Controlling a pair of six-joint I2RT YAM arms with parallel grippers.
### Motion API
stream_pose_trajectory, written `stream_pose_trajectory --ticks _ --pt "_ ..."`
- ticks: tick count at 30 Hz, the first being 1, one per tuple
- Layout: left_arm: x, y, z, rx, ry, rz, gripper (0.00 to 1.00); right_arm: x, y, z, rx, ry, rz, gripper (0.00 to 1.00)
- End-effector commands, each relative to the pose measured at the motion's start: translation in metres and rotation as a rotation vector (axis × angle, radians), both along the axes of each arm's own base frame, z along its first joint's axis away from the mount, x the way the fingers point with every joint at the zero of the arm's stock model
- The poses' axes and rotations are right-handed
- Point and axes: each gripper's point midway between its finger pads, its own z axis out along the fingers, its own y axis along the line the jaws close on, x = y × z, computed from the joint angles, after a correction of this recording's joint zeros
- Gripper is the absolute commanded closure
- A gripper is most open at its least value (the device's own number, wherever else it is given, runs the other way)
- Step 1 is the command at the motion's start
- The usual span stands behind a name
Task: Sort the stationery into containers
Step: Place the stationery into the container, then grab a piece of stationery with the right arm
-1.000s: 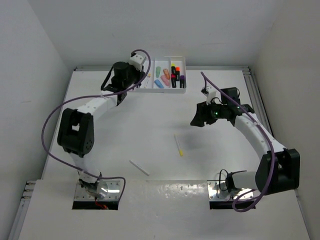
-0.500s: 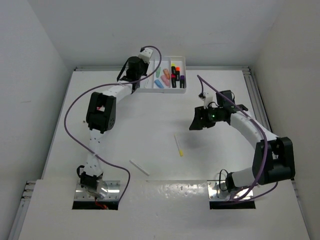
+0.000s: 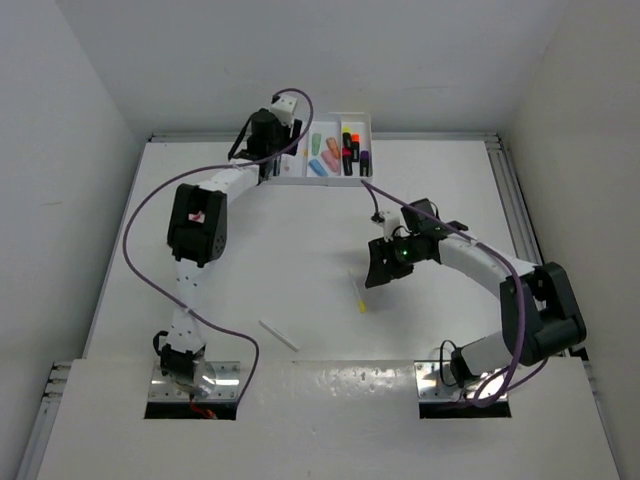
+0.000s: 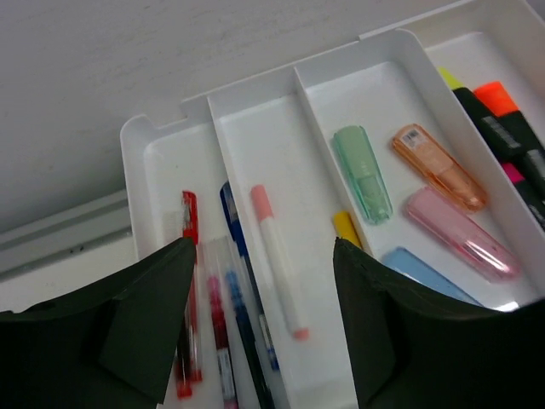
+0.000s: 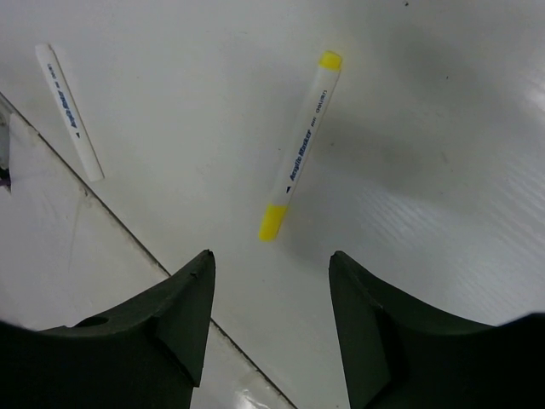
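The white tray (image 3: 332, 181) stands at the table's far edge. My left gripper (image 3: 281, 160) hangs open over its left end. In the left wrist view the left gripper (image 4: 262, 247) is spread above a white pen with pink ends (image 4: 277, 256), which lies loose in the second compartment of the tray (image 4: 136, 149). Red and blue pens (image 4: 189, 230) fill the leftmost compartment. Green (image 4: 364, 175), orange (image 4: 438, 166) and pink (image 4: 460, 234) highlighters lie further right. My right gripper (image 3: 378, 270) is open just above a yellow-tipped pen (image 3: 357, 290). The right gripper (image 5: 269, 256) is short of the yellow-tipped pen (image 5: 300, 145). A white pen (image 3: 278, 334) lies near the front.
A raised white panel with two silver base plates (image 3: 195, 380) runs along the near edge, and its seam (image 5: 128, 230) passes close under my right gripper. Purple cables (image 3: 130, 250) loop beside both arms. Grey walls close in the table on three sides.
My left arm shifted slightly over the tray's left end and its jaws opened. My right arm moved down and left, to just above the yellow-tipped pen.
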Motion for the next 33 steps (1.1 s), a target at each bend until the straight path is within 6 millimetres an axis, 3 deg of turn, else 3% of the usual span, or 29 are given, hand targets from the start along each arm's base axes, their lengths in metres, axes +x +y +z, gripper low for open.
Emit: stream_pose_trajectory --ticks 1,2,3,4,5,6,7,8,9,10,14,19,25,28,29,31,32,33 --pt "-0.039 0.017 0.156 -0.135 -0.183 0.010 0.28 -0.001 0.002 -0.005 -0.011 -0.007 -0.035 0.45" --pt "-0.055 0.017 0.139 -0.145 -0.113 -0.016 0.27 -0.006 0.001 -0.011 -0.043 -0.009 -0.031 0.46" --pt "-0.067 0.020 0.142 -0.151 -0.099 -0.012 0.27 -0.007 0.000 -0.013 -0.062 -0.016 -0.027 0.47" --pt "-0.089 0.023 0.175 -0.166 -0.135 -0.019 0.27 -0.009 0.002 -0.016 -0.086 -0.022 -0.011 0.47" --pt "-0.106 0.029 0.149 -0.160 -0.062 -0.006 0.27 -0.009 0.002 -0.018 -0.106 -0.025 -0.010 0.48" --pt "-0.120 0.032 0.148 -0.163 -0.048 -0.004 0.27 -0.007 0.001 -0.021 -0.130 -0.029 -0.016 0.48" --pt "-0.142 0.037 0.173 -0.178 -0.082 -0.007 0.27 -0.007 0.005 -0.022 -0.143 -0.022 -0.005 0.48" --pt "-0.155 0.042 0.172 -0.189 -0.073 0.009 0.27 -0.005 0.007 -0.023 -0.156 -0.020 -0.005 0.48" --pt "-0.171 0.048 0.143 -0.179 -0.012 0.023 0.27 -0.003 0.009 -0.025 -0.169 -0.023 -0.003 0.49" --pt "-0.190 0.053 0.162 -0.192 -0.047 0.024 0.26 0.001 0.015 -0.022 -0.184 -0.034 0.001 0.49" --pt "-0.243 0.065 0.130 -0.191 0.092 0.044 0.26 0.012 0.035 -0.026 -0.232 -0.040 0.029 0.49" --pt "-0.279 0.076 0.119 -0.197 0.119 0.061 0.26 0.014 0.043 -0.046 -0.320 -0.018 0.047 0.50" --pt "-0.304 0.090 0.123 -0.210 0.122 0.082 0.25 0.013 0.031 -0.082 -0.472 -0.005 0.067 0.55" --pt "-0.312 0.085 0.119 -0.239 0.139 0.039 0.26 0.011 0.028 -0.088 -0.493 -0.003 0.097 0.69" --pt "-0.315 0.082 0.118 -0.247 0.144 0.016 0.26 0.011 0.027 -0.089 -0.495 -0.005 0.104 0.84" --pt "-0.326 0.071 0.111 -0.280 0.167 -0.078 0.26 0.011 0.031 -0.084 -0.460 -0.034 0.142 0.96" --pt "-0.330 0.068 0.106 -0.286 0.177 -0.112 0.26 0.006 0.033 -0.081 -0.424 -0.029 0.163 0.98" --pt "-0.339 0.053 0.105 -0.305 0.186 -0.223 0.26 0.007 0.040 -0.067 -0.375 -0.060 0.175 0.99"
